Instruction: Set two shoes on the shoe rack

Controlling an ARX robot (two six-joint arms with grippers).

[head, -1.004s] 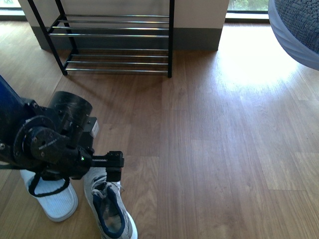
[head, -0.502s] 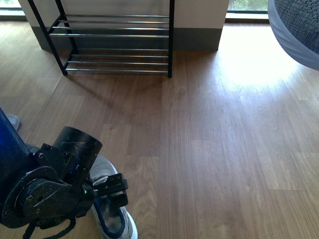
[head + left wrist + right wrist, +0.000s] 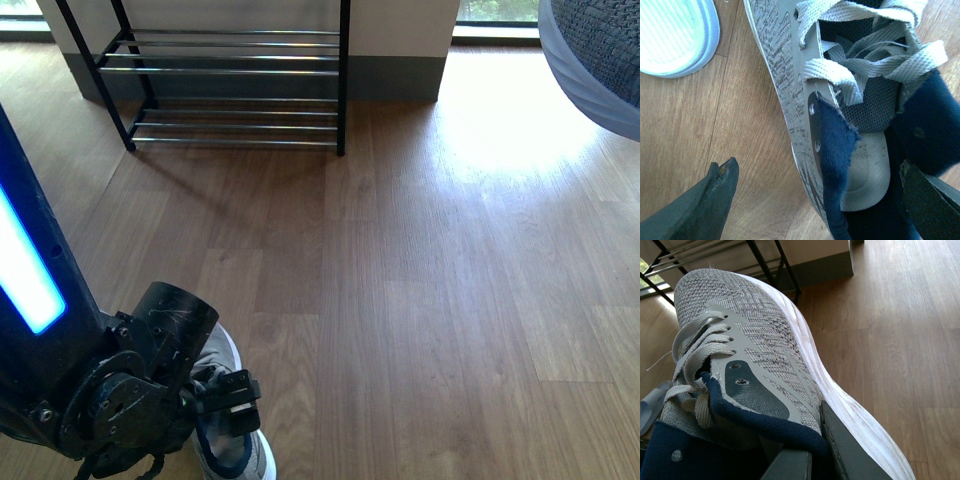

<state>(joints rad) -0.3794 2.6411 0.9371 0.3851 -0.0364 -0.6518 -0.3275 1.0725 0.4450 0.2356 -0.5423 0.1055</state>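
One grey sneaker (image 3: 218, 352) lies on the wood floor at the near left, its navy lining (image 3: 840, 150) and laces showing. My left gripper (image 3: 825, 200) hangs open over its heel, one finger (image 3: 720, 197) over the floor beside it and the other on the far side of the collar. In the front view the left gripper (image 3: 230, 405) sits right above that shoe. A second grey sneaker (image 3: 765, 340) is in my right gripper (image 3: 815, 452), which is shut on its collar wall. The shoe rack (image 3: 235, 90) stands at the far left; its rods (image 3: 715, 252) show beyond the held shoe's toe.
A pale blue slide (image 3: 677, 35) lies next to the floor sneaker, and another slide (image 3: 652, 405) shows beside the held shoe. A round grey cushioned seat (image 3: 600, 60) fills the far right corner. A pale wall with a dark skirting (image 3: 400, 75) stands behind the rack.
My left arm has dropped lower and nearer, onto the floor sneaker. It now hides the slide and most of the shoe in the front view.
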